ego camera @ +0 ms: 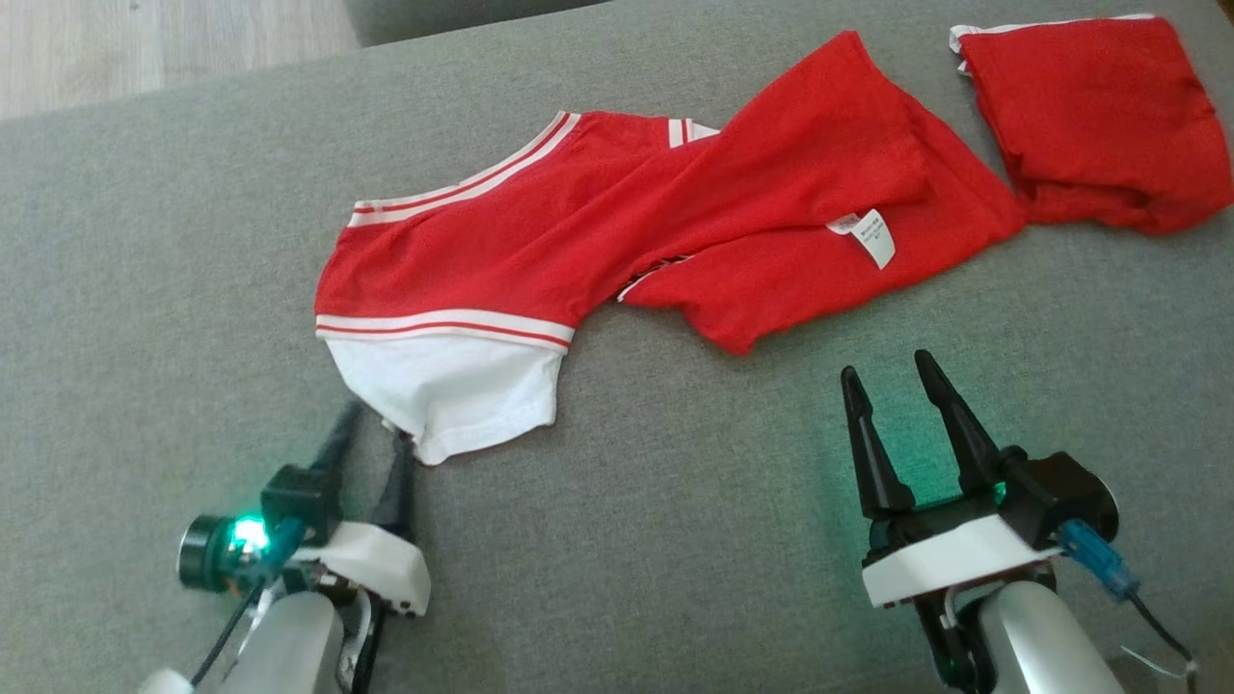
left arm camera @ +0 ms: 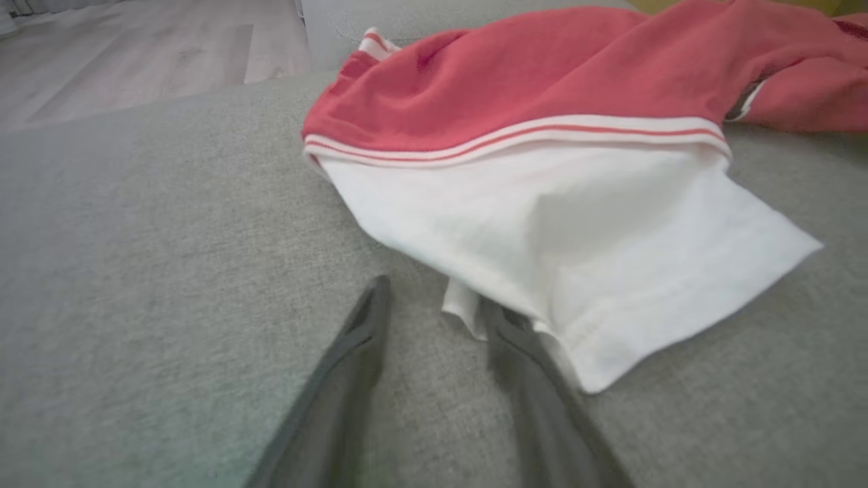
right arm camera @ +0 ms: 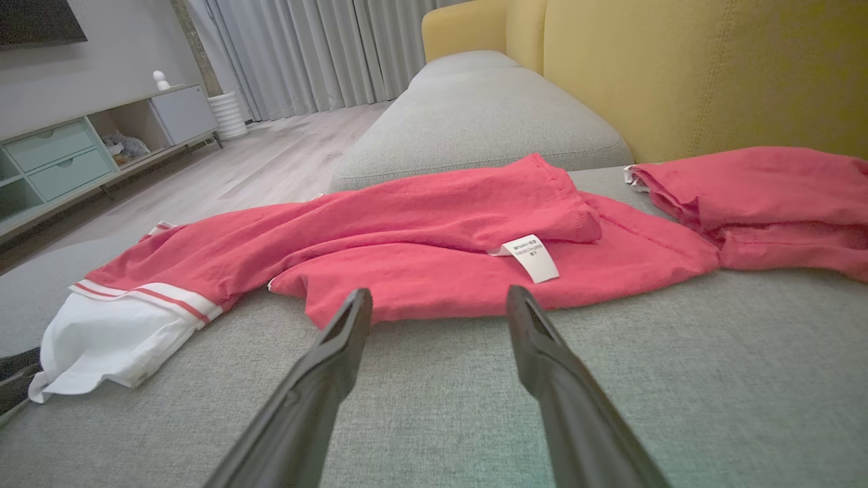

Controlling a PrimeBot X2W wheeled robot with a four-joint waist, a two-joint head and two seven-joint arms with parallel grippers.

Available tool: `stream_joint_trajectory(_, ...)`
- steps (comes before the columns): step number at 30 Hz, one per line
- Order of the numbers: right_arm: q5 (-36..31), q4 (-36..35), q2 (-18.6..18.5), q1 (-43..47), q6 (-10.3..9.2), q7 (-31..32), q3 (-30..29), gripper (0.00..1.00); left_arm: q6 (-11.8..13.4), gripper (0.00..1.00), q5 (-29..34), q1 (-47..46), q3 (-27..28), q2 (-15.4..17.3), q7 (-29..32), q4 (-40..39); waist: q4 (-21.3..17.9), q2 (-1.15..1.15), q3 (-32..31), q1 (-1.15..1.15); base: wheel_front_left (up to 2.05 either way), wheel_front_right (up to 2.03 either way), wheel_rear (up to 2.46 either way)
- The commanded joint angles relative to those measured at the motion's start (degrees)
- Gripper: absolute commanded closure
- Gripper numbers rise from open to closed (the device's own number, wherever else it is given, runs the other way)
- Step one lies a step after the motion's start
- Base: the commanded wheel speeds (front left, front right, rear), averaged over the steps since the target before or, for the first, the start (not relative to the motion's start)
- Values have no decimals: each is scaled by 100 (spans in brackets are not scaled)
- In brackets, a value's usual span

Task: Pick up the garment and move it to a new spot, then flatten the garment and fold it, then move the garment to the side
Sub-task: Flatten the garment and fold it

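Observation:
A red garment with striped trim and a white sleeve lies crumpled across the grey sofa cushion; a white label faces up. My left gripper is open at the sleeve's near edge. In the left wrist view the white sleeve laps over the tip of one of the left gripper's fingers. My right gripper is open and sits just short of the garment's red hem, fingers pointing at it, nothing between them.
A second red garment lies folded at the far right, touching the first one's end. A wooden floor drops off beyond the cushion's far left edge. The yellow sofa back rises behind the folded piece.

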Motion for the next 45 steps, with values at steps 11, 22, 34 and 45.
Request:
stream_joint_trajectory(11, -54, -182, -14, -39, 39, -22, -26, 0, 22, 100, -122, -79, 147, 37, -158, -337, 233, 0, -44, 1, 0, 0, 0)
stream_joint_trajectory(22, -174, -149, -26, 11, 39, -22, -151, 0, 140, 100, -197, 724, 670, -99, -247, -3063, 928, 0, -135, 1, 0, 0, 0)
stream_joint_trajectory(34, -184, -263, -146, 77, 39, -22, -342, 0, 61, 100, -425, 1473, 1233, -122, -248, -4391, 1214, 0, -161, 1, 0, 0, 0)
stream_joint_trajectory(45, -462, 264, -589, -378, 39, -22, -729, 0, 96, 100, -276, 1326, 1511, -122, -249, -4343, 1289, 0, 29, 1, 0, 0, 0)
